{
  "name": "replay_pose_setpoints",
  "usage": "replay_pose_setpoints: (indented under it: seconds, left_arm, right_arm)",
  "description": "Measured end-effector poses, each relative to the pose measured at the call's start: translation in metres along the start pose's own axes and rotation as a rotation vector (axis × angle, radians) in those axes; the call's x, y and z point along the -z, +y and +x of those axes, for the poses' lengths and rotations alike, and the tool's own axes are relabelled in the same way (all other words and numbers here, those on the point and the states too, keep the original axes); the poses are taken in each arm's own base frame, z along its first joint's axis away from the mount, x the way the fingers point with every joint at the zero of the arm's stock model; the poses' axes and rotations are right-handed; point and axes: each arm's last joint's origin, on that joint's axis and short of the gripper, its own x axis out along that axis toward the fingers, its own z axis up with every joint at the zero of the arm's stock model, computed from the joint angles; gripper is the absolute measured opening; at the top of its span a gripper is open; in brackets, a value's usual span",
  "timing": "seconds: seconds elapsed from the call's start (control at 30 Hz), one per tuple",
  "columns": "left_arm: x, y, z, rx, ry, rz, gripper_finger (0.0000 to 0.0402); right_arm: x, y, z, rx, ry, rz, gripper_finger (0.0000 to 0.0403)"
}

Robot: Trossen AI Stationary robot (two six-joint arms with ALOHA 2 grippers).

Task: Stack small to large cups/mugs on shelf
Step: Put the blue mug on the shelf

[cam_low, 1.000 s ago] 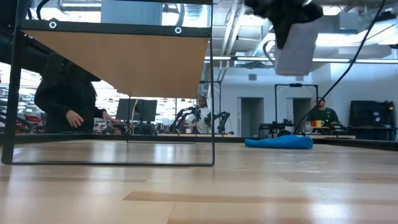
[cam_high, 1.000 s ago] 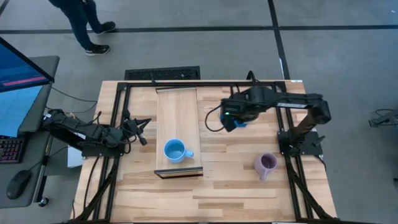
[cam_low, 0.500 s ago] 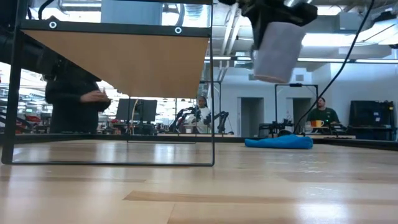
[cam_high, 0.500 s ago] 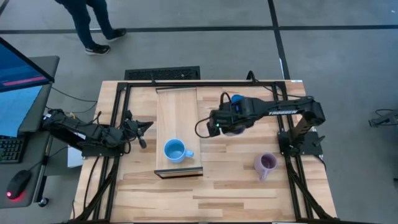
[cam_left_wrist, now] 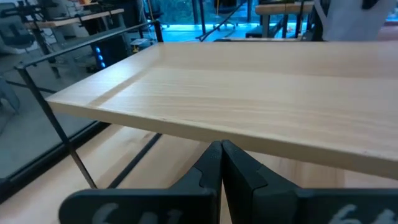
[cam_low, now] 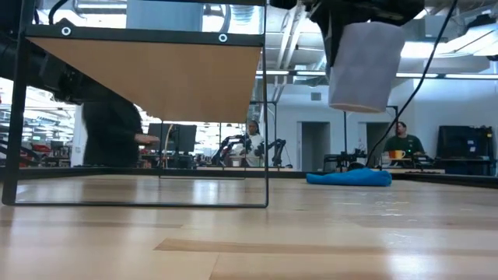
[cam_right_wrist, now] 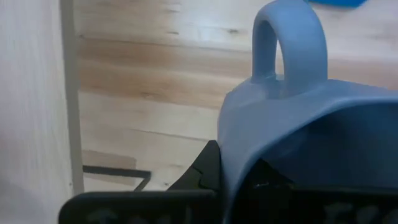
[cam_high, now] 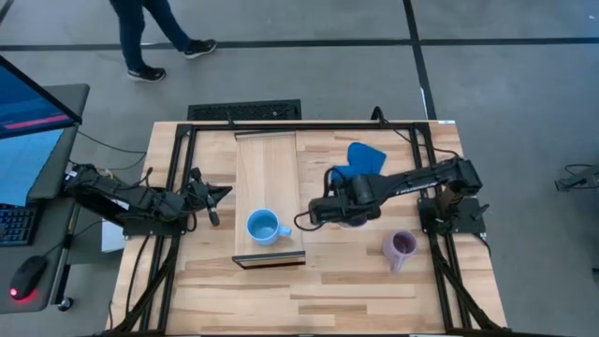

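Right gripper clamps the slate mug by its rim, airborne beside the shelf for stacking; left gripper rests closed.

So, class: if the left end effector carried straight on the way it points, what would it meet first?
Probably the long light-wood shelf board: the shut left end effector points at its near edge, though depth is unclear.

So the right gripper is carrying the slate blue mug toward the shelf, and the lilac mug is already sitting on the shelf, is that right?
Not quite. The mug on the shelf is the light sky blue mug, as the high view shows. The lilac mug stands on the tabletop near the right arm's base. The rest holds: the right gripper grips the slate blue mug, lifted off the table beside the shelf.
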Motion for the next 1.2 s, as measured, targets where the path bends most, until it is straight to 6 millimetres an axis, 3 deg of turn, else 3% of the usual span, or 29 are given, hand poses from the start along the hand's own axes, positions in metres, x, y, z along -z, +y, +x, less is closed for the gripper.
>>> replay_pose_setpoints:
  seconds: [0.23, 0.67, 1.2]
  left_arm:
    - [0.000, 0.000, 0.000, 0.000, 0.001, 0.032, 0.0000]
    - [0.000, 0.000, 0.000, 0.008, 0.004, 0.039, 0.0000]
    - [0.000, 0.000, 0.000, 0.008, 0.004, -0.066, 0.0000]
  right_arm:
    - [0.016, 0.011, 0.016, 0.002, -0.006, 0.119, 0.0026]
    - [0.026, 0.037, 0.058, -0.018, -0.013, 0.263, 0.0026]
    - [0.026, 0.040, 0.068, -0.005, -0.021, 0.549, 0.0026]
